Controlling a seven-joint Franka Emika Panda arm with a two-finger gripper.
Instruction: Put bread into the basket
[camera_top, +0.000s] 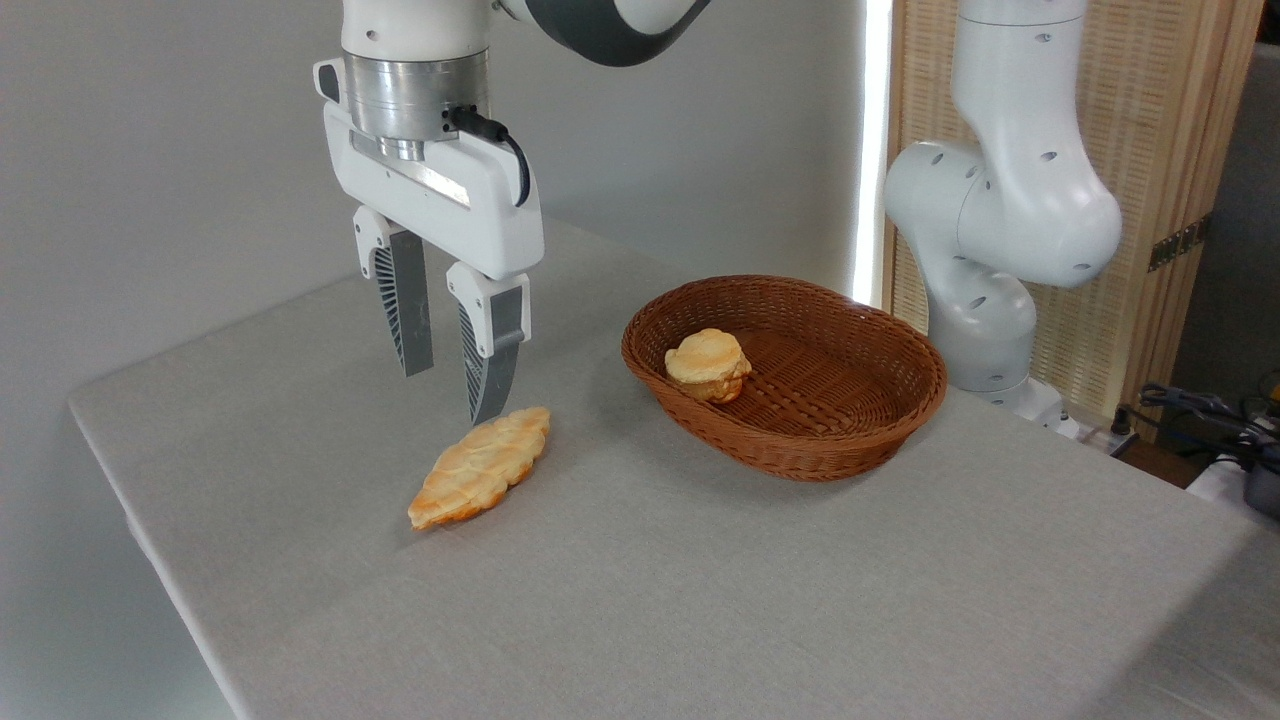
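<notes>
**Inspector:** Two baked items noted. The bread (480, 467) lies flat on the grey counter (700, 580), long axis running from about 7 o'clock to 1 o'clock. A small round bun (708, 364) already sits inside the basket (800, 455), towards its 9 o'clock side.

**Assessor:** And the hand (453, 385)?

**Inspector:** Released, holding nothing. Its fingers (490, 370) are spread and point down. I cannot tell whether the nearer tip touches the crust.

**Assessor:** Step in hand?

**Inspector:** Judged as the approach to the grasp. Nothing has been lifted; the basket stands well apart from the bread, at its 3 o'clock.

**Assessor:** Recommendation for doing it well?

**Inspector:** The hand appears over the loaf's middle or 7 o'clock part. I would line it up with the middle of the loaf, so the fingers straddle the widest ridged section across its short axis. Descend until the tips nearly meet the counter, as the pastry is flat and low. Close gently; it looks soft and could deform or tilt.

**Assessor:** Risks on delivery?

**Inspector:** An end-heavy hold may droop. Clear the wicker rim, and set down in the free 3 o'clock half, away from the bun.
</notes>
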